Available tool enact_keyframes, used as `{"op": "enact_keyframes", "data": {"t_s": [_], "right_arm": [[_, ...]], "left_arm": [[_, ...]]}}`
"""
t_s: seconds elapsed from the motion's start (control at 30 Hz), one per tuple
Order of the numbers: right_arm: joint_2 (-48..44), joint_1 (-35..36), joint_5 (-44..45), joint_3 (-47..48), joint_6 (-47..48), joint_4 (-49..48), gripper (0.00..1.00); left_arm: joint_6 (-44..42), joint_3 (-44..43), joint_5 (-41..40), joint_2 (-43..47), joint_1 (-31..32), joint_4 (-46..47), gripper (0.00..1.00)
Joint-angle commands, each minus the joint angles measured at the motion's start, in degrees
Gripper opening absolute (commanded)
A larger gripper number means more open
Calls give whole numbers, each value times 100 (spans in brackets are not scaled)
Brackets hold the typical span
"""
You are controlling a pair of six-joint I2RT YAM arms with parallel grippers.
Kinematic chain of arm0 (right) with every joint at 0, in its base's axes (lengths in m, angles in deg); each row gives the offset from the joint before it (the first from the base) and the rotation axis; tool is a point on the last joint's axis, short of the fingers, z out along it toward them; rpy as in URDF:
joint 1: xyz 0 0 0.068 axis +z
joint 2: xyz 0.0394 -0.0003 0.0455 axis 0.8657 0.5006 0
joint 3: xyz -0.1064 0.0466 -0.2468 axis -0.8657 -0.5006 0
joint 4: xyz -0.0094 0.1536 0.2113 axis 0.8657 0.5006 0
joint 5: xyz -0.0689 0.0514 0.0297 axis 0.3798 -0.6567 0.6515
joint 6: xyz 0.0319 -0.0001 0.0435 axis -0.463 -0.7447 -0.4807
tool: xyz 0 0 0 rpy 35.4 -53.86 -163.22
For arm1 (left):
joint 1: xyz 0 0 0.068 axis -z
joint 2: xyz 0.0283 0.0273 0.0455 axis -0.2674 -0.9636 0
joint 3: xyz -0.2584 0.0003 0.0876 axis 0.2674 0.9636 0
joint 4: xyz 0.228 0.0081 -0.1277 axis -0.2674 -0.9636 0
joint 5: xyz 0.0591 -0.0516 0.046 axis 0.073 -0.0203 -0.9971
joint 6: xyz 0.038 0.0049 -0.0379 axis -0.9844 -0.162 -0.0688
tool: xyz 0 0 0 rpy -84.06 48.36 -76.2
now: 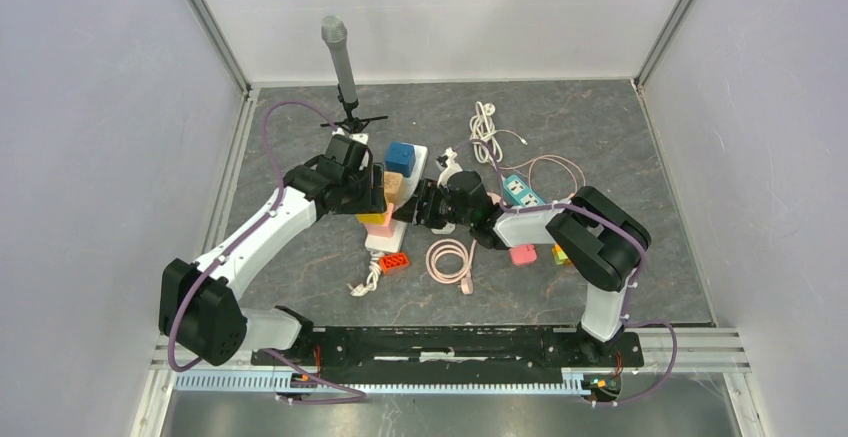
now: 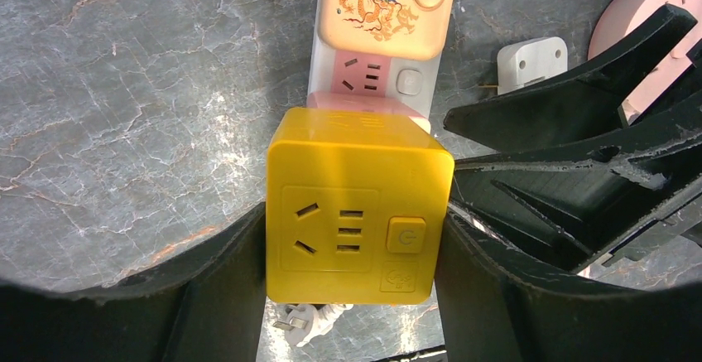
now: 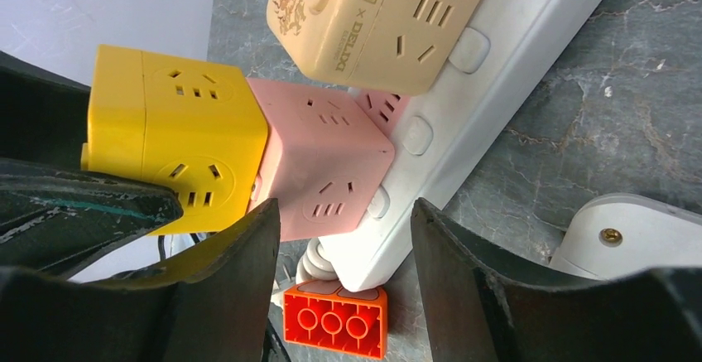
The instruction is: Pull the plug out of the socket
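Note:
A white power strip [image 1: 384, 240] lies mid-table with cube sockets plugged along it. A yellow cube plug [image 2: 356, 205] sits against a pink cube [image 3: 323, 163], which stands on the strip [image 3: 497, 64]. My left gripper [image 2: 354, 272] is shut on the yellow cube [image 1: 376, 219], one finger [image 2: 240, 287] on each side. My right gripper [image 3: 343, 254] is open and straddles the strip's near end without clearly touching it; it also shows in the top view [image 1: 422, 207]. In the right wrist view the yellow cube [image 3: 174, 147] touches the pink cube's side.
A beige cube [image 3: 372, 22] and a blue cube [image 1: 401, 156] sit further along the strip. An orange brick [image 3: 335, 320] lies at the strip's end, by a loose white plug [image 1: 362, 285]. A pink cable coil [image 1: 450, 257], a teal strip [image 1: 522, 191] and a grey microphone [image 1: 340, 57] lie around.

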Motion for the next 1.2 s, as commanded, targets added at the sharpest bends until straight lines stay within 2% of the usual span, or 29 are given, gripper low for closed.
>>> {"op": "enact_keyframes", "data": {"t_s": [0.0,0.07,0.3,0.43,0.53,0.57,0.7,0.87,1.1,1.17], "right_arm": [[-249,32,-186,-199,-115,-777,64],[-309,32,-206,-334,-179,-1057,64],[-146,32,-297,-204,-209,-1088,64],[-11,32,-293,-83,-177,-854,64],[108,32,-259,43,-143,-573,61],[159,34,-249,65,-136,-511,60],[363,53,-311,345,105,-59,59],[367,50,-51,400,336,500,56],[378,50,240,479,524,1090,49],[419,50,250,502,586,1215,48]], "left_arm": [[277,-215,415,54,106,235,55],[263,-202,386,61,106,236,59],[268,-250,106,63,113,236,79],[269,-259,-12,62,115,239,85],[256,-268,-51,58,108,246,85],[237,-268,-80,49,119,260,83],[156,-296,-204,-156,108,292,66],[96,-294,-214,-157,121,287,54],[17,-701,43,8,119,-94,45],[-67,-738,163,59,116,-90,39]]}}
